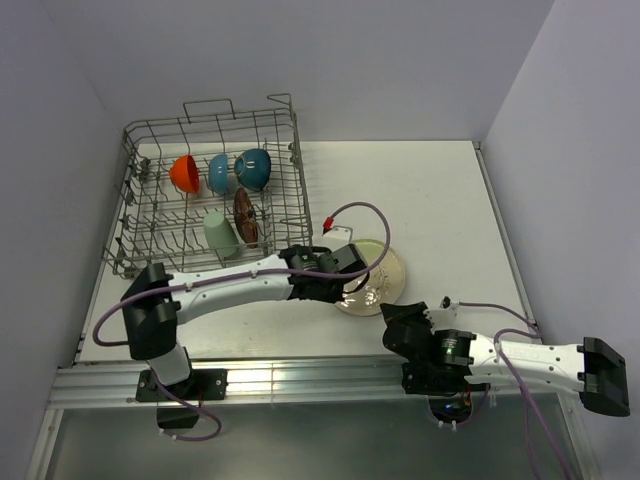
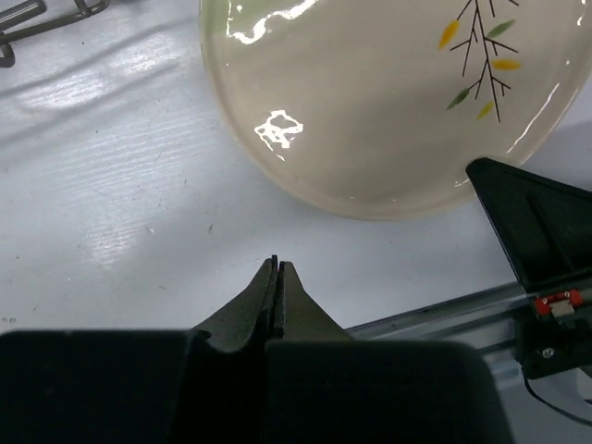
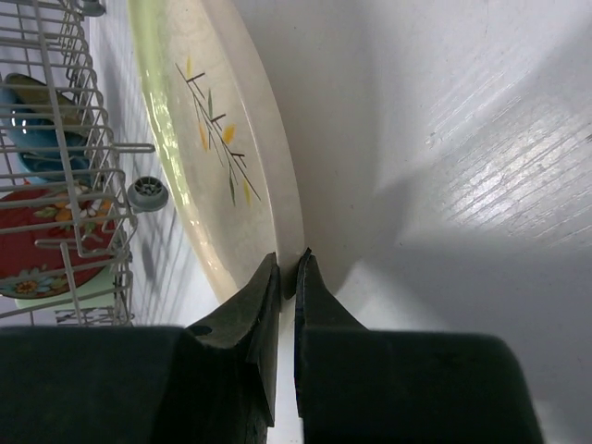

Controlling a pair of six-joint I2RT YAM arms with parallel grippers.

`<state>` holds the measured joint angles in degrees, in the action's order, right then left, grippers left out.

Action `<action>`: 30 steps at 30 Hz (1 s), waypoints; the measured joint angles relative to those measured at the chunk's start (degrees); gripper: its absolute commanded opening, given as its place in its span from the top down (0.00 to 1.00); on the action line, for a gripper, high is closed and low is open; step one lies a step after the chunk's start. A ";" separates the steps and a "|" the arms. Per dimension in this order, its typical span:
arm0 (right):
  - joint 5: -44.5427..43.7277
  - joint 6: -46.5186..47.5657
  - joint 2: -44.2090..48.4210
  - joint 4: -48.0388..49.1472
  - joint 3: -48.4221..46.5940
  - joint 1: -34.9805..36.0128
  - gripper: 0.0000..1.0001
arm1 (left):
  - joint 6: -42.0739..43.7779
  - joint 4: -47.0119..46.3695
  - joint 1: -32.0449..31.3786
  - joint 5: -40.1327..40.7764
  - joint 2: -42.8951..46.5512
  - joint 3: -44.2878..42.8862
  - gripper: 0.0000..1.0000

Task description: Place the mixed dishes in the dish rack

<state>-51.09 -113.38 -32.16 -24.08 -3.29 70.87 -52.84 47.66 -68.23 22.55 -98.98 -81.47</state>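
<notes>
At the far left of the white surface (image 1: 450, 200) a rack (image 1: 160, 215) is set, with an orange bowl (image 1: 184, 173), blue bowl (image 1: 218, 173), teal bowl (image 1: 253, 168), red plate (image 1: 244, 216) and green cup (image 1: 220, 233) held in it. The cream plate (image 1: 385, 270) is placed just right of it, its rim pinched by the right claw (image 3: 289, 264). The left claw (image 2: 277, 268) is closed, empty, near the plate.

White table (image 1: 440, 200) boxed by pale lavender walls (image 1: 350, 60); aluminium rail (image 1: 300, 380) along its near edge.
</notes>
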 measured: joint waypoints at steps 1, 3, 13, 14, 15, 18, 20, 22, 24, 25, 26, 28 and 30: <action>0.00 0.15 0.96 -1.33 -0.42 0.00 1.00 | -0.07 -0.52 -0.17 0.11 1.31 1.05 0.93; -0.02 0.35 3.15 -3.67 -1.05 -0.02 1.00 | -0.17 -1.77 -0.28 0.15 4.68 4.11 0.75; -0.33 1.75 24.26 -18.21 -5.81 -0.04 1.00 | 4.81 -6.47 3.76 -4.24 20.63 14.01 0.29; -0.33 2.47 25.68 -19.30 -6.29 -0.04 1.00 | 5.77 -7.08 5.27 -5.75 21.49 14.01 0.28; -0.24 3.39 27.34 -20.85 -7.04 -0.04 1.00 | 6.78 -7.61 6.78 -7.23 22.27 14.03 0.26; -0.22 6.91 30.36 -24.15 -9.44 -0.04 1.00 | 9.66 -9.11 11.98 -12.46 24.72 14.05 0.23; -0.15 9.62 30.82 -25.07 -11.06 -0.04 1.00 | 11.54 -10.36 14.36 -15.45 25.79 14.05 0.22; 0.17 11.98 30.84 -25.40 -12.22 -0.04 1.00 | 13.07 -11.76 16.33 -19.30 26.34 14.03 0.22; 0.94 15.15 30.84 -25.42 -13.42 -0.04 1.00 | 14.36 -12.98 17.90 -23.58 26.29 13.94 0.21; 1.33 16.35 30.84 -25.40 -13.90 -0.04 1.00 | 14.80 -13.70 18.58 -25.66 26.21 13.94 0.21; 1.84 17.84 30.84 -25.40 -14.58 -0.04 1.00 | 15.10 -14.49 19.12 -27.61 26.14 13.94 0.21; 2.97 20.44 30.84 -25.42 -16.28 -0.04 1.00 | 15.74 -16.20 20.31 -31.63 25.92 13.94 0.21; 3.67 22.36 30.84 -25.35 -17.86 -0.04 1.00 | 16.20 -17.88 21.38 -35.17 25.42 13.94 0.21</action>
<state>-47.42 -91.02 -1.32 -49.43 -21.15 70.83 -36.64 29.78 -46.85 -12.62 -73.56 -67.53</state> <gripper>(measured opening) 0.096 0.787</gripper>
